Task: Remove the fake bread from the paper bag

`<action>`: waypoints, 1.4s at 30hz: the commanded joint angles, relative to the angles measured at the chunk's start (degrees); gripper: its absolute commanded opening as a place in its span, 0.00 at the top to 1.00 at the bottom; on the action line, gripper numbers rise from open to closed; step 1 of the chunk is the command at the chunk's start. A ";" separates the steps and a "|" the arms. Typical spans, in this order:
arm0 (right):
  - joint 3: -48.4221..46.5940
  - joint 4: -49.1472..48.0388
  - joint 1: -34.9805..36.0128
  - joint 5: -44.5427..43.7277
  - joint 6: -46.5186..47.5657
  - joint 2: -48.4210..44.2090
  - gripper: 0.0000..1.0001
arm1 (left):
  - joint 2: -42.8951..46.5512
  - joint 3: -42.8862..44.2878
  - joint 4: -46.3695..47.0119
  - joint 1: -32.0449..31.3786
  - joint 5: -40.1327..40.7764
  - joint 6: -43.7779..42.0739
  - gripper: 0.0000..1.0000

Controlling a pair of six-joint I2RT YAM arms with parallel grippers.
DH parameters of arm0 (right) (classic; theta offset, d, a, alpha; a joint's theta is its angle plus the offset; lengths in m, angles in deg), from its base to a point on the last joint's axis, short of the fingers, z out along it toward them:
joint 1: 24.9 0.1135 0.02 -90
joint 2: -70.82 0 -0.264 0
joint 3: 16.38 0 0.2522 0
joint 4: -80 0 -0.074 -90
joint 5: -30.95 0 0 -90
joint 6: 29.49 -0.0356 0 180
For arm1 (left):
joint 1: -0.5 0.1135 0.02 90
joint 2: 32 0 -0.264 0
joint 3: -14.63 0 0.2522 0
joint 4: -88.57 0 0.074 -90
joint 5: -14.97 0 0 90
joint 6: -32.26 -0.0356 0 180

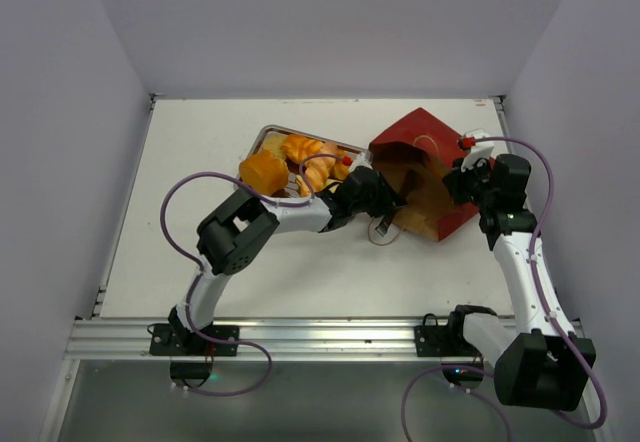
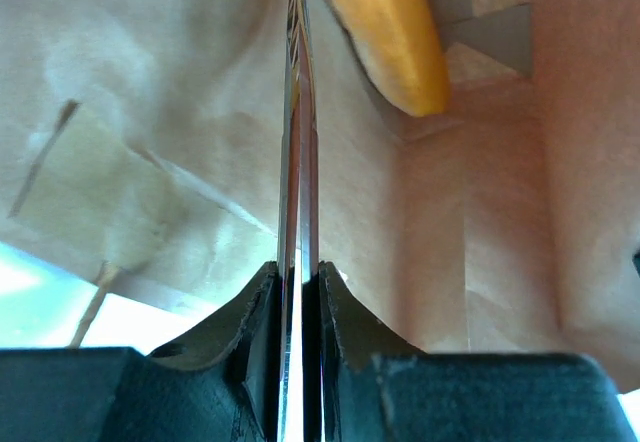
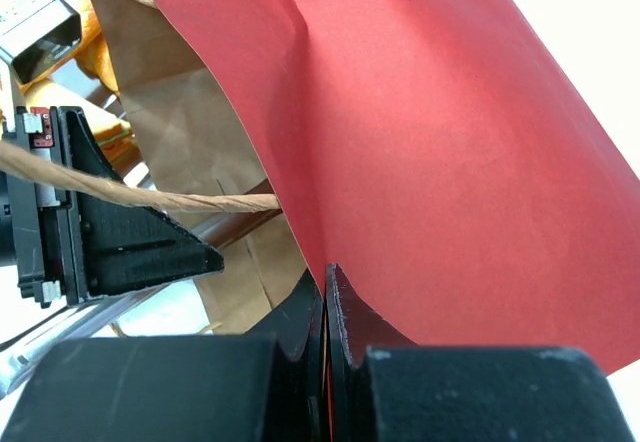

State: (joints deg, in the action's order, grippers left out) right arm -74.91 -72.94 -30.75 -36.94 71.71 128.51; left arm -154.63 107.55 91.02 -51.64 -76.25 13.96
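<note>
White table (image 1: 180,162), bread (image 1: 300,157) in tray (image 1: 262,134), bag (image 1: 420,132) (roll (image 2: 395,32) inside)

One paper bag (image 1: 425,142), one tray (image 1: 268,134)

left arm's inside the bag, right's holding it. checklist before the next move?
1. Right fingers clamped on bag wall: ok.
2. Bag mouth open: ok.
3. Bread in bag: ok, one yellow piece seen.
4. Left fingers around bread: not ok; they pinch a thin shiny strip, and the bread lies beyond them.
5. What the strip is: cannot tell.
</note>
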 commanded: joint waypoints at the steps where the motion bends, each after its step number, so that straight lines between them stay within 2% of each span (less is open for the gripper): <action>1: -0.40 -0.29 -0.39 0.57 0.22 -0.56 0.99 | 2.84 -0.49 5.50 0.11 -1.16 -1.92 0.80; 2: -0.49 -0.38 -0.39 0.57 0.14 -0.56 0.99 | 2.49 -0.32 5.85 0.11 -1.86 -1.66 0.74; 5: -0.40 -0.29 -0.39 0.48 0.22 -0.47 0.99 | 0.99 1.00 6.73 0.11 -3.26 -0.43 0.64; 10: -0.40 -0.29 -0.31 0.57 0.22 -0.21 0.99 | -2.08 4.07 7.08 0.11 -4.06 1.68 0.59; 25: -0.40 -0.38 -0.39 0.57 0.31 0.05 0.99 | -10.09 13.21 5.33 0.11 -6.87 8.63 0.49; 42: -0.40 -0.29 -0.39 1.27 0.22 0.49 0.99 | -12.90 16.99 7.26 0.11 -10.47 12.76 0.47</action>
State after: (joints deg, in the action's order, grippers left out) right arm -74.91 -72.92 -30.94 -36.94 71.73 128.62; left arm -166.71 121.23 94.49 -51.64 -84.59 25.37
